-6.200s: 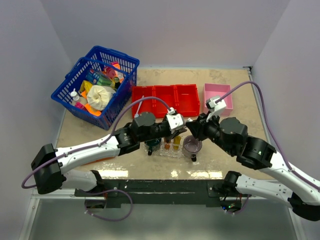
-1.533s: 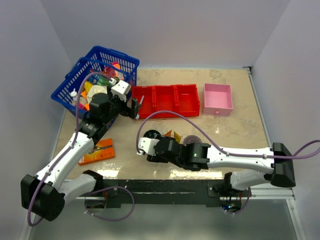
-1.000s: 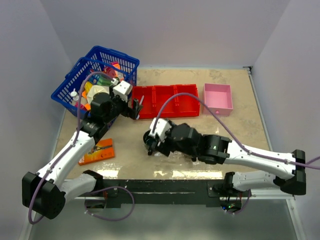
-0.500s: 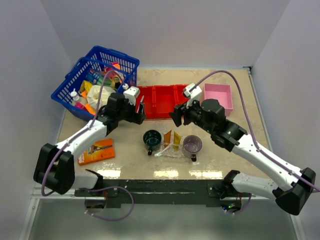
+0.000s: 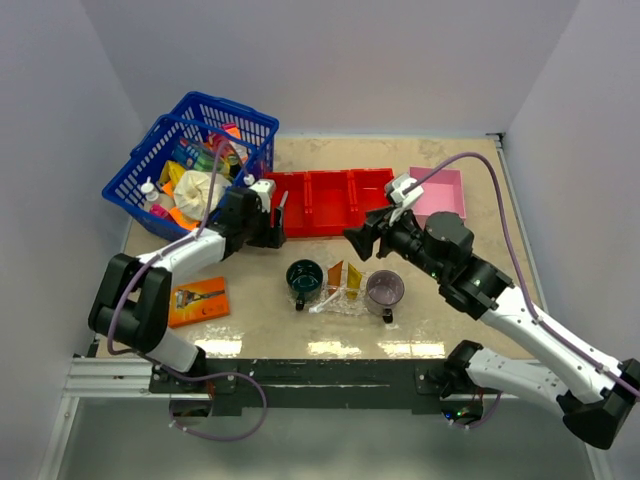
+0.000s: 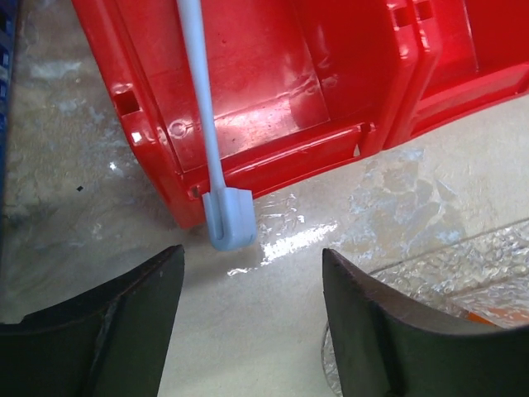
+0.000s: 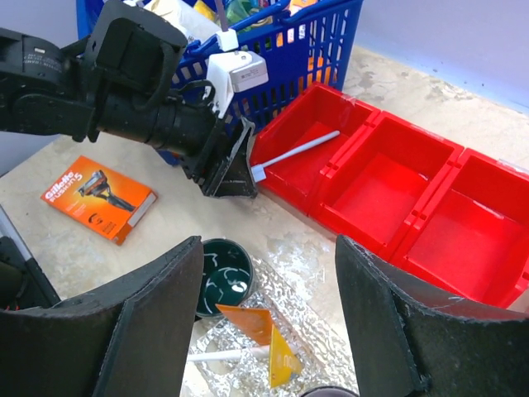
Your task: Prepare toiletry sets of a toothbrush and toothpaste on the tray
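The left gripper (image 6: 252,266) hangs low over the table just in front of the red bin (image 6: 273,91), at the bin's left compartment. Its jaws stand wide apart with nothing between them. A white toothbrush (image 6: 202,124) lies in that compartment. Its handle runs up along the floor of the compartment, and its wider end pokes over the near wall and out above the table. That end sits just ahead of the two fingers (image 6: 99,331), and neither finger touches it.

The right gripper (image 7: 269,248) is held higher, above the stretch of table between the red bin and the clear tray (image 5: 355,303). Its jaws are also open and empty.

The tray lies on the table in front of the bin, between a dark green cup (image 5: 303,279) on its left and a purple cup (image 5: 384,289) on its right. On it are an orange tube (image 5: 336,272) and a yellow-orange tube (image 5: 353,281) side by side, with a second white toothbrush (image 7: 216,356) lying near them.

An orange razor pack (image 5: 197,301) lies flat on the table to the left, well apart from the tray. A blue basket (image 5: 160,135) full of items stands at the back left. A pink box (image 5: 440,205) stands to the right of the red bin.
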{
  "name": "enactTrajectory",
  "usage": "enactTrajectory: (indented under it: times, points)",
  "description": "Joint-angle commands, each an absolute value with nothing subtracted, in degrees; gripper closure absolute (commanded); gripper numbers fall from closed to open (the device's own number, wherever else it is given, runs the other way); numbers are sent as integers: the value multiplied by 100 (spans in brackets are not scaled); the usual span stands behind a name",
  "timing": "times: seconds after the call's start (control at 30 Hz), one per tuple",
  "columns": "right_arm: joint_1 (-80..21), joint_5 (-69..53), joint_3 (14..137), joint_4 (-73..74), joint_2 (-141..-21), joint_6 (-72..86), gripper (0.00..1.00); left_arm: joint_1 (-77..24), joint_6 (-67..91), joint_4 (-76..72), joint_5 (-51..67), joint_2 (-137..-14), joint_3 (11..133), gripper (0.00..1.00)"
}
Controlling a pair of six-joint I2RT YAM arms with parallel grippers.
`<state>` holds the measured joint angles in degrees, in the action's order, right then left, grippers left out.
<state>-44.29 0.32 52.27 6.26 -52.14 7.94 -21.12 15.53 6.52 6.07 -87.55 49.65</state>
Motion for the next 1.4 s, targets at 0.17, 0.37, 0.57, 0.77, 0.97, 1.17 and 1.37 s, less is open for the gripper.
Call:
enactTrajectory:
  times: [0.17, 0.37, 0.57, 0.77, 0.97, 1.17, 1.37]
  points:
    - [-4421, -53, 5036, 404, -5062, 835, 32, -2022, 1696, 396, 835, -9149, 5361, 41]
    - [-4421, -88, 5027, 404, -5063, 835, 32, -1951, 1670, 457, 896, -9299, 5467, 47]
    - [-4421, -158, 4983, 325, -5141, 896, 32, -1890, 1696, 448, 1002, -9360, 5493, 58]
    - [-4421, -105, 4975, 308, -5186, 914, 33, -1846, 1740, 448, 1248, -9343, 5502, 80]
    - [-4430, -474, 5361, 835, -5344, 765, 32, -1837, 1863, 352, 1546, -9106, 5379, 95]
    - [-4421, -510, 5615, 1098, -5546, 598, 32, -1837, 1732, 562, 1495, -8728, 5440, 100]
    - [-4430, -931, 5984, 1134, -6045, 405, 34, -1837, 1126, 1300, 1257, -8289, 5835, 100]
